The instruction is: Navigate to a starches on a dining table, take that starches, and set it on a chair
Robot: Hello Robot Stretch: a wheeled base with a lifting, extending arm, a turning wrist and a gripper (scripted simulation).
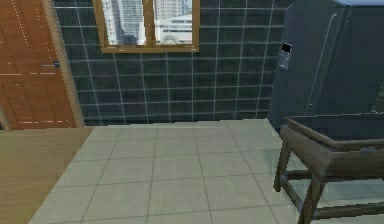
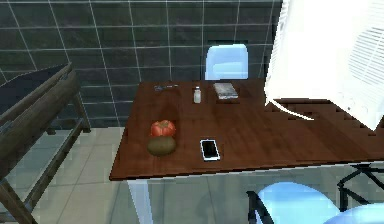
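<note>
- Nearest of all, a pale blue chair [image 2: 300, 200] with a dark frame stands at the dining table's near edge, towards its right end in the arm side view.
- Dark brown top on white legs: the dining table [image 2: 260, 125] runs across that view.
- A brownish lump [image 2: 162, 146], potato-like, lies by the table's left edge, not far from the near left corner.
- A red round thing [image 2: 162, 128] touches that lump on its far side.
- A white phone [image 2: 210, 149] lies flat just right of the lump, close to the near edge.
- Along the far edge stand a small white bottle [image 2: 197, 95] and, beside it, a grey book [image 2: 226, 92].
- A second pale blue chair [image 2: 227, 60] sits behind the far edge.
- A large white ribbed shape [image 2: 330, 55] covers the table's right end.
- A dark wooden bench [image 1: 335, 140] stands on the pale floor tiles [image 1: 170, 170], off the table's left end.
- Ahead, the dark tiled wall [image 1: 180, 85] carries a wood-framed window [image 1: 147, 22]; a brown door [image 1: 30, 60] stands to the left and a dark grey fridge [image 1: 335, 60] to the right.
- As for the gripper, I cannot tell how its jaws stand.
</note>
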